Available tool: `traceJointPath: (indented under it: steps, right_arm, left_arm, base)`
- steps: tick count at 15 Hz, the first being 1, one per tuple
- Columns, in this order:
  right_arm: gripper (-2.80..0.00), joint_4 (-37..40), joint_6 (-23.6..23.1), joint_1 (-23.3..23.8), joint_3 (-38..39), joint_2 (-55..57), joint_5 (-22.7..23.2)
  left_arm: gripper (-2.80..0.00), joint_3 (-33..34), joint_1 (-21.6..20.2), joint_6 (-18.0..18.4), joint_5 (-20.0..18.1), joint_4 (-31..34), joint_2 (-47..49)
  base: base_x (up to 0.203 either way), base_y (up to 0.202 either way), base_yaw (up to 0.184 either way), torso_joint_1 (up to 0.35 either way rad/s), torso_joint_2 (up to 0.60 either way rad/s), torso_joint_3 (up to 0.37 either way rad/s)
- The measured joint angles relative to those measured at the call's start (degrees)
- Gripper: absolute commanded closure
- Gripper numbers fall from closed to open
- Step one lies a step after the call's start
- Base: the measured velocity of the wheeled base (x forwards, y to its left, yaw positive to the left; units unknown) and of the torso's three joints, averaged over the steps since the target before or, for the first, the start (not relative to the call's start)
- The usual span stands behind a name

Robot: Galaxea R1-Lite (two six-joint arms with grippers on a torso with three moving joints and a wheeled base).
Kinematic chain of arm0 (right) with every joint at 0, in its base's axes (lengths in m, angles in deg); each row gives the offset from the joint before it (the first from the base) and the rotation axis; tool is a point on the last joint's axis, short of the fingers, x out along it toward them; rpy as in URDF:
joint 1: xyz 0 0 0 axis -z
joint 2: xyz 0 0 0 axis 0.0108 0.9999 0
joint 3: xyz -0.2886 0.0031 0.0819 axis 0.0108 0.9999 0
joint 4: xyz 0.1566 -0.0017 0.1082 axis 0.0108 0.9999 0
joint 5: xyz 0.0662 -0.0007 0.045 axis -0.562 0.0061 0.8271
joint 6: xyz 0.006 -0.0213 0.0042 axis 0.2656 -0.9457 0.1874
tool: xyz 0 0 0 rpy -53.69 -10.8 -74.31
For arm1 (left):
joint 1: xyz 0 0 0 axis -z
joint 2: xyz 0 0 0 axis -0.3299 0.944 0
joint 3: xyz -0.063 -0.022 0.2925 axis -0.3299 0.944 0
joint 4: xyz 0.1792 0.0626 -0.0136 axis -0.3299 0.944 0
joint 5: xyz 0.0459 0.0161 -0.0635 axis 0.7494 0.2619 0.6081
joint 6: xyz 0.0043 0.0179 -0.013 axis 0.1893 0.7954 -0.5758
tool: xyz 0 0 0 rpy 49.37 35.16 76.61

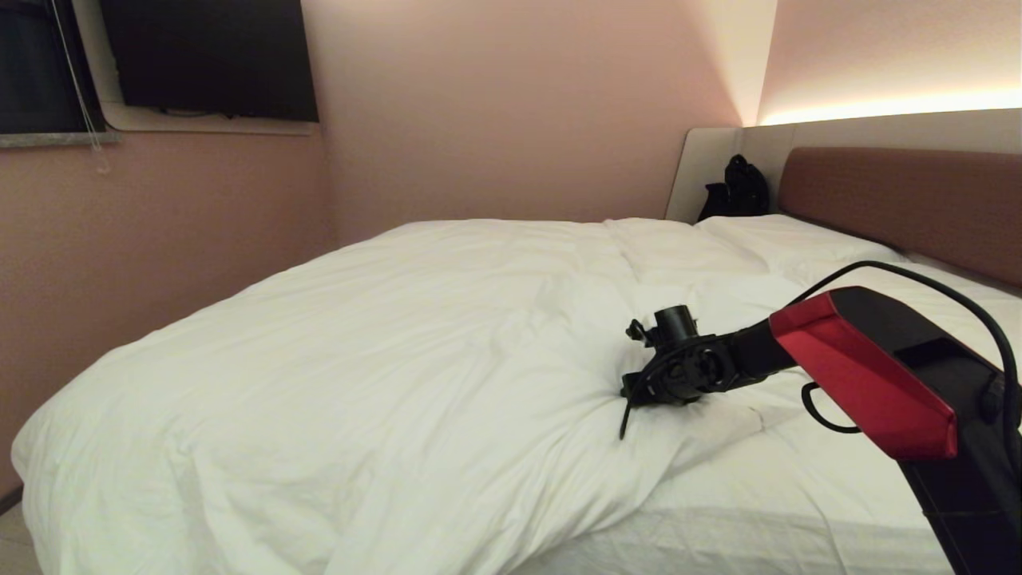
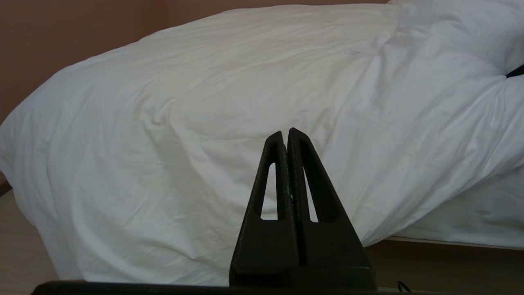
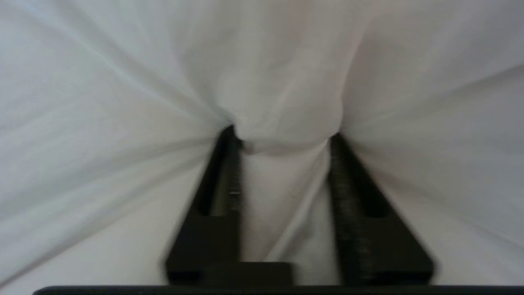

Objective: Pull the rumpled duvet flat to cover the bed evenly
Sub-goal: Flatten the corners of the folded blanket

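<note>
One wide bed (image 1: 798,511) fills most of the room, its reddish-brown padded headboard section (image 1: 902,204) along the far right and pale panels beside it. Most of the mattress lies under the duvet (image 1: 383,351), a thick white cover that drapes over the foot end and the near left side, wrinkled and bunched along a diagonal edge toward the right; beyond that edge a strip of bare white sheet (image 1: 798,479) shows along the near right side of the bed. White pillows (image 1: 782,243) lie flat at the head, and a dark bag (image 1: 738,192) leans in the corner by the pale panel. A dark screen (image 1: 207,56) hangs on the pink wall at the upper left.

From the right, the red-and-black right arm reaches out over the bed, and the right pincer (image 3: 282,139) presses into the duvet near its bunched edge, the two black fingers (image 3: 352,196) partly drawn together with a fold of white fabric gathered between them. Low beside the bed, the left pincer (image 2: 286,135) points at the duvet's hanging side, clenched tip to tip on nothing.
</note>
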Motion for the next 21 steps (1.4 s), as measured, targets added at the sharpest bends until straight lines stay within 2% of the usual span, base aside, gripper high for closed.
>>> traceJointPath:
  steps: [6, 10, 17, 21]
  right_arm:
    - [0.00, 0.17, 0.41, 0.11, 0.63, -1.96, 0.06]
    - [0.00, 0.05, 0.59, 0.67, 3.77, -6.25, 0.27]
    - [0.00, -1.28, 0.63, 0.83, 16.61, -18.75, 0.76]
    - [0.00, -2.64, 0.56, 0.83, 27.37, -28.17, 0.94]
  left_arm:
    - [0.00, 0.00, 0.00, 0.00, -0.01, 0.02, 0.00]
    - [0.00, 0.00, 0.00, 0.02, -0.01, 0.00, -0.02]
    - [0.00, 0.00, 0.00, 0.02, -0.01, 0.00, -0.02]
    - [0.00, 0.00, 0.00, 0.01, -0.01, 0.00, -0.02]
  base:
    - [0.000, 0.000, 0.000, 0.000, 0.00, 0.000]
    - [0.000, 0.000, 0.000, 0.000, 0.00, 0.000]
    - [0.000, 0.000, 0.000, 0.000, 0.00, 0.000]
    - [0.000, 0.000, 0.000, 0.000, 0.00, 0.000]
